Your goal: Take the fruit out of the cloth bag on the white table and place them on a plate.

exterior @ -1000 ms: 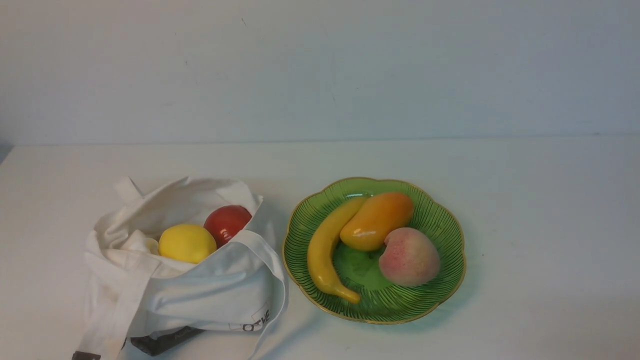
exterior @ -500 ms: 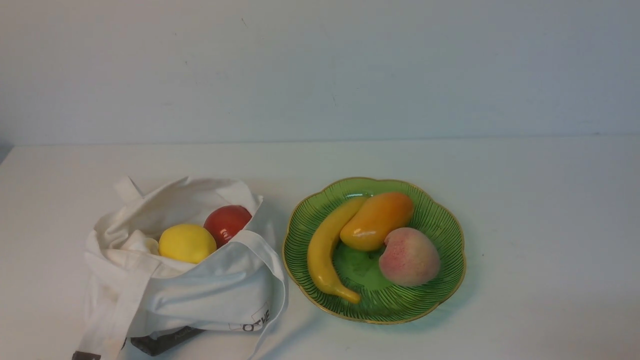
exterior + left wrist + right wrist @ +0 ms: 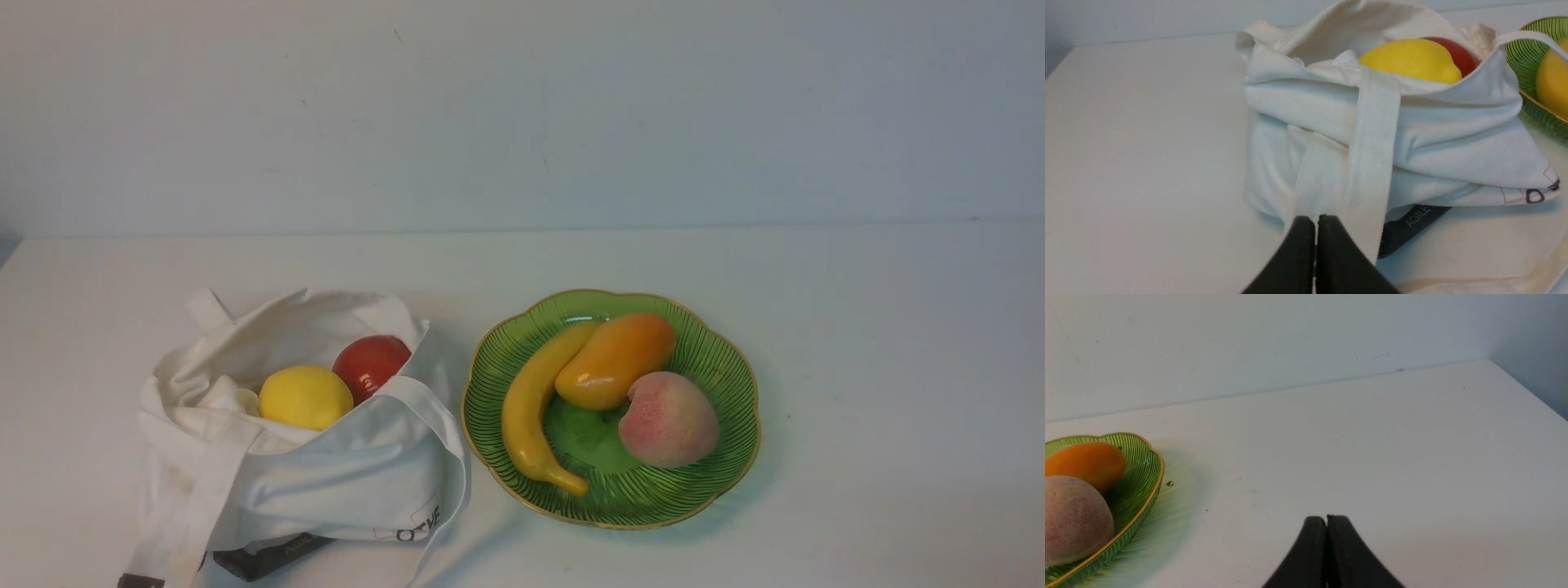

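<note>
the white table (image 3: 857, 343) carries everything here, and it runs back to a pale wall. the cloth bag (image 3: 343, 482) slumps near the table's front left corner, its mouth gaping upward and its wide straps trailing over the front fold toward the front edge. a dark grey label (image 3: 269, 557) pokes out from under the bag at the front, and black lettering (image 3: 418, 527) shows on the bag's lower right corner.

two fruits sit in the bag's open mouth, touching each other: the lemon (image 3: 304, 398) in front and to the left, the red fruit (image 3: 371, 364) just behind it and to the right, partly hidden by the bag's rim.

the plate (image 3: 718, 498) lies just beside the bag, to its right, about midway between the table's left and right edges and toward the front. three fruits rest in it. the banana (image 3: 531, 412) curves along the plate's left side. an orange mango-like fruit (image 3: 616, 361) lies against the banana, toward the back of the plate. a pink peach (image 3: 668, 419) sits at the right front, touching the orange fruit.

neither arm shows in the front view. in the left wrist view the left gripper (image 3: 1316, 222) has its jaws pressed together with nothing between them, just in front of the bag's hanging strap (image 3: 1372, 163). in the right wrist view the right gripper (image 3: 1326, 521) likewise has its jaws together and empty, above bare table to the right of the plate.
</note>
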